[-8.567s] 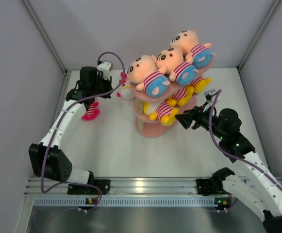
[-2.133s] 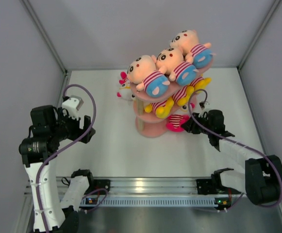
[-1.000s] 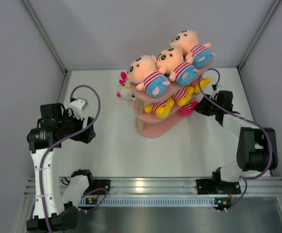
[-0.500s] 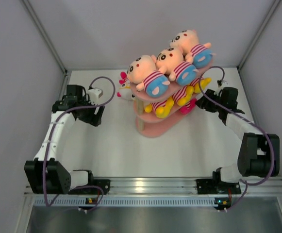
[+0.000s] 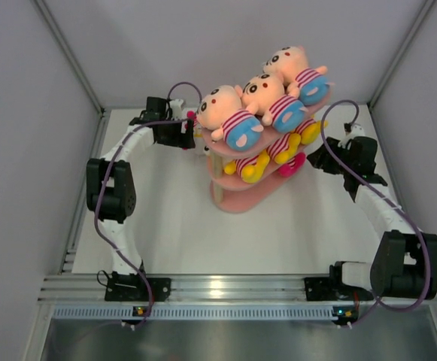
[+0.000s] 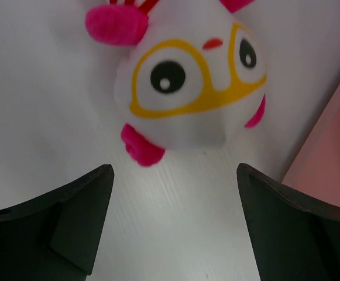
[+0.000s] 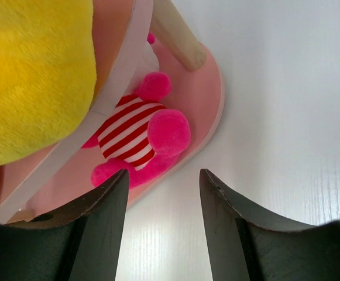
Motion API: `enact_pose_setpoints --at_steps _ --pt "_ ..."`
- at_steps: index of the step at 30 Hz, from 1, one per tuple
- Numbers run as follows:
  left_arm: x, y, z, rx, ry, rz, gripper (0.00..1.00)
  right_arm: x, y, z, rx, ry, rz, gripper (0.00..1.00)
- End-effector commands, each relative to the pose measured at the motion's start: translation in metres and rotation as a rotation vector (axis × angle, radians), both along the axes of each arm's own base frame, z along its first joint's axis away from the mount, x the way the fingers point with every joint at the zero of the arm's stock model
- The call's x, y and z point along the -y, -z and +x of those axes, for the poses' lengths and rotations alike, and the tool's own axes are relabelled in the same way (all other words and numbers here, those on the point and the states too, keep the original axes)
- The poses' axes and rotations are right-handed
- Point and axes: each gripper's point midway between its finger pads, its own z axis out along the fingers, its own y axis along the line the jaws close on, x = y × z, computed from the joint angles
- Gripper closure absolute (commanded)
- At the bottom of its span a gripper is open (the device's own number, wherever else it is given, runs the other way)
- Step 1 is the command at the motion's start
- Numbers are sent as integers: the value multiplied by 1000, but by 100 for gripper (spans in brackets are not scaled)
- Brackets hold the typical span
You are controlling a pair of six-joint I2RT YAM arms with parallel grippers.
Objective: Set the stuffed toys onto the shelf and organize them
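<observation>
Currently, your left fingers (image 6: 70, 228) stand wide and empty, framing the white-faced toy (image 6: 193, 88) on the counter (image 6: 41, 117) beside the shelf (image 5: 237, 201), seemingly for pickup, while your right fingers (image 7: 93, 234), parted and empty, face the pink-legged toy (image 7: 140, 140) lying on its bottom board.

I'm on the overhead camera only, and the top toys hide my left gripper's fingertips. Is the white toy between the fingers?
Observer: No. The white toy with yellow glasses lies on the table, just ahead of the open left gripper.
Operator: And the toy low on the right side?
Observer: The pink-legged toy lies on the shelf's bottom board, partly under the board above.
Operator: Is my other gripper off it?
Observer: Yes, the right gripper is open and apart from it.
</observation>
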Motion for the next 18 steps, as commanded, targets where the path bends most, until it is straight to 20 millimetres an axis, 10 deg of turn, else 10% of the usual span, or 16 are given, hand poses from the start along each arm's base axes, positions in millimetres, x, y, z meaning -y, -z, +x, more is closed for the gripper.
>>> enact_pose_setpoints --at_steps 1,10,16,18 --pt "30 -28 41 80 -14 -159 7 9 -18 -1 62 20 -32 48" --pt "47 -3 70 96 -30 -92 15 8 -22 -14 68 15 -39 48" --pt "33 17 75 109 -22 20 100 8 -26 -23 68 3 -56 48" --pt "28 7 69 128 -14 46 100 5 -34 -29 83 -6 -53 48"
